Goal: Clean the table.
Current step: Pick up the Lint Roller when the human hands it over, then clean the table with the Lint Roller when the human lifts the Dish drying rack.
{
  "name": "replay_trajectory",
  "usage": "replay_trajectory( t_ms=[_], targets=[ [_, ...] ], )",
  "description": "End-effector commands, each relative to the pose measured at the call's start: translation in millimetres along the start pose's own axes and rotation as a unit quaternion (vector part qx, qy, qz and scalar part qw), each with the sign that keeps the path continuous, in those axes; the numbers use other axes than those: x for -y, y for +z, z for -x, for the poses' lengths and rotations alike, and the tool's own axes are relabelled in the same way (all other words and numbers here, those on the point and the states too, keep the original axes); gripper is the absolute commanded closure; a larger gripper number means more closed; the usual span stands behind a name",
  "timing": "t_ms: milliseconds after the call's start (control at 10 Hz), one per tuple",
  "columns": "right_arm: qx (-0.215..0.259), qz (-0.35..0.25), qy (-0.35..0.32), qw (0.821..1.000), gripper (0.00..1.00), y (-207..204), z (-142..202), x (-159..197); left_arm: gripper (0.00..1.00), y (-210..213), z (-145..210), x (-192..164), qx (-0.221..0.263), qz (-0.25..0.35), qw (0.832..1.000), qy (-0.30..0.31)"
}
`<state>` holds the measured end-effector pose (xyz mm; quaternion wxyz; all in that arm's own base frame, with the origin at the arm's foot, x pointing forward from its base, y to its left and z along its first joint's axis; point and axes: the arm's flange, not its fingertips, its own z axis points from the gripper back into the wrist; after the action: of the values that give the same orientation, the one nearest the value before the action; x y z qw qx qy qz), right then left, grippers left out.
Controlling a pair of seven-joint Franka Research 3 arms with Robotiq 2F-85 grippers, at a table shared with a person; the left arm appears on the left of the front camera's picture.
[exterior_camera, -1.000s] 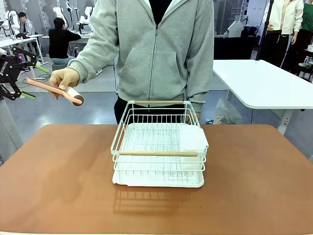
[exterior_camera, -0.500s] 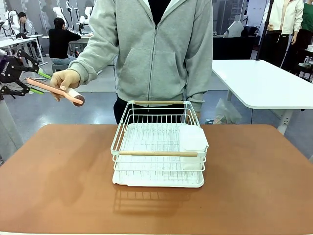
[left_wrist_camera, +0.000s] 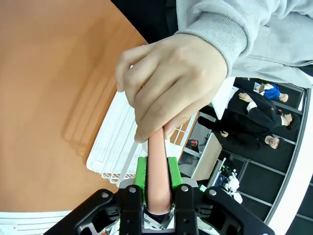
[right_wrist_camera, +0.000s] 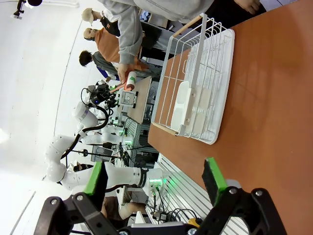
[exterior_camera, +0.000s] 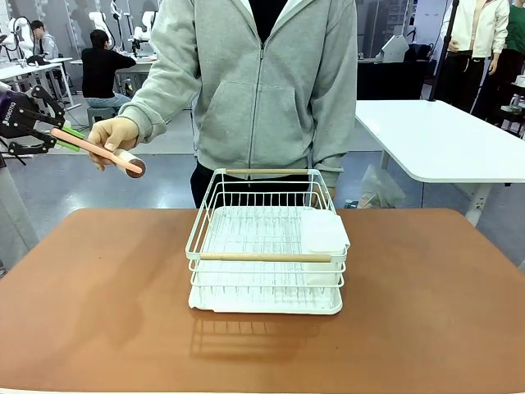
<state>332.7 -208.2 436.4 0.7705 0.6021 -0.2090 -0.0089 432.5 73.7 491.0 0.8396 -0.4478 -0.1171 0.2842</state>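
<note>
a busy lab room with other benches and people behind, and in front the reddish-brown counter (exterior_camera: 98,295), wide and bare apart from a white wire dish rack (exterior_camera: 267,246) standing at its middle. a person in a grey hoodie stands at the far edge and holds out a pink-handled lint roller (exterior_camera: 74,139), up in the air past the counter's far left corner.

the left pincer (left_wrist_camera: 157,171) is clenched on the tail end of the handle, and the person's hand (exterior_camera: 111,135) grips the same handle nearer the white roll. the right pincer (right_wrist_camera: 154,178) hangs released over the near right part of the counter, grasping nothing.

what could go wrong, to my eye: two holders are on one stick. if the arm pulls away before the hand lets go, the handle may twist or slide between the green pads. the grip is at the very end, so the roll's weight may tip it downward, and a drop here would likely land on the floor, not the counter. later, the rack sits right where rolling is needed, and the roll could snag its wires.

count: one counter, one dish rack with two wooden bars, one lint roller, one hand on it, two pincers.
</note>
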Motion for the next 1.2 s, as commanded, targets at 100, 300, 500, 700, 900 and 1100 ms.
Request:
replay_trajectory(
  t_ms=[100, 300, 500, 700, 900, 1100],
  targets=[
    [0.004, -0.009, 0.010, 1.000, 0.00, -1.5, 0.3, -1.9, 1.00, -1.9, -0.4, -0.2, 0.010, 0.014, 1.000, -0.011],
    [0.004, -0.009, 0.010, 1.000, 0.00, -1.5, 0.3, -1.9, 0.82, -0.1, 0.1, 0.1, 0.000, 0.000, 1.000, 0.000],
    [0.004, -0.009, 0.010, 1.000, 0.00, -1.5, 0.3, -1.9, 0.82, -0.1, 0.1, 0.1, 0.000, 0.000, 1.000, 0.000],
    [0.004, -0.009, 0.010, 1.000, 0.00, -1.5, 0.3, -1.9, 0.82, -0.1, 0.1, 0.1, 0.000, 0.000, 1.000, 0.000],
    [0.004, -0.009, 0.010, 1.000, 0.00, -1.5, 0.3, -1.9, 0.82, -0.1, 0.1, 0.1, 0.000, 0.000, 1.000, 0.000],
    [0.004, -0.009, 0.010, 1.000, 0.00, -1.5, 0.3, -1.9, 0.82, -0.1, 0.1, 0.1, 0.000, 0.000, 1.000, 0.000]
  ],
)
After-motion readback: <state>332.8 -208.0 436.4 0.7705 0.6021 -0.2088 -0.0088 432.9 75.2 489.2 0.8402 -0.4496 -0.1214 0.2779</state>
